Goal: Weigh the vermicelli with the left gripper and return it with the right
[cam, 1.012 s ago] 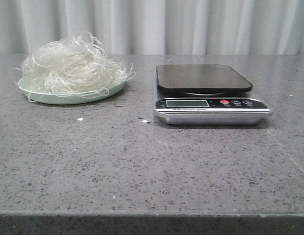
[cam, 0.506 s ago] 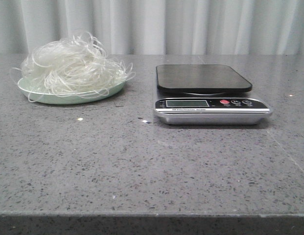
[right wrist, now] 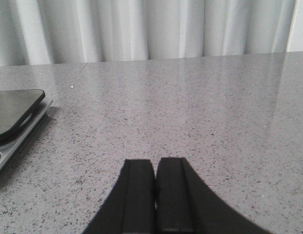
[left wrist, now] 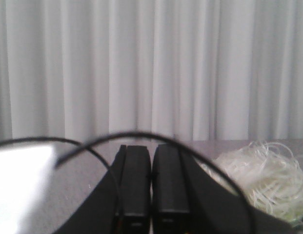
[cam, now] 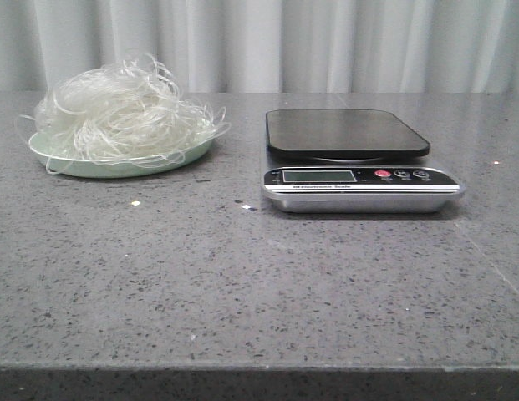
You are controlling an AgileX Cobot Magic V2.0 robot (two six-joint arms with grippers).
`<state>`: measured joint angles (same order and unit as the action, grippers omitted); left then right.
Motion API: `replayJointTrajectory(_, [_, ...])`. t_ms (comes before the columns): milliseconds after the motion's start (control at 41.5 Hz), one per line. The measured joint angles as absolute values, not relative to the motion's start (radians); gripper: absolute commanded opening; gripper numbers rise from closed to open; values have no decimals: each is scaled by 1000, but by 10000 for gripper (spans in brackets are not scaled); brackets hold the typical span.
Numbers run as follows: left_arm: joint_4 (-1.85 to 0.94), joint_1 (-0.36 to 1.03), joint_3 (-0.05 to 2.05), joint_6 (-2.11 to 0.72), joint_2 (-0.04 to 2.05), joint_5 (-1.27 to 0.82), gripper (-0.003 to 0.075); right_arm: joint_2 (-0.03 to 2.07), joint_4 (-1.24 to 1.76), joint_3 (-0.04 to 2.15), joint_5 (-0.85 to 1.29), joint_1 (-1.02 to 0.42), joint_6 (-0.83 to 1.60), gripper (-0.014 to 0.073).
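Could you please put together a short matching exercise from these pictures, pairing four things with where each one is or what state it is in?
Things:
1. vermicelli
2. scale
3. left gripper
4. plate

Places or states:
A. fingers shut, holding nothing
B. pale green, under the noodles
C. heaped in a loose tangle on the table's left side
D. dark platform bare, on the table's right side

Pairs: 1-C, 2-D, 3-A, 4-B
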<state>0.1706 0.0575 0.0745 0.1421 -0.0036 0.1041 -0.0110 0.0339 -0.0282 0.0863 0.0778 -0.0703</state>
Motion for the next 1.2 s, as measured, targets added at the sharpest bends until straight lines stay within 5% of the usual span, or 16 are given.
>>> replayJointTrajectory(482, [291, 58, 675, 142, 352, -106, 148, -11, 34, -28, 86, 78, -70, 151])
replayJointTrajectory(795, [291, 149, 894, 142, 642, -330, 408, -11, 34, -28, 86, 78, -70, 151])
replayJointTrajectory(1205, [161, 310, 1022, -167, 999, -612, 464, -11, 34, -28, 86, 78, -70, 151])
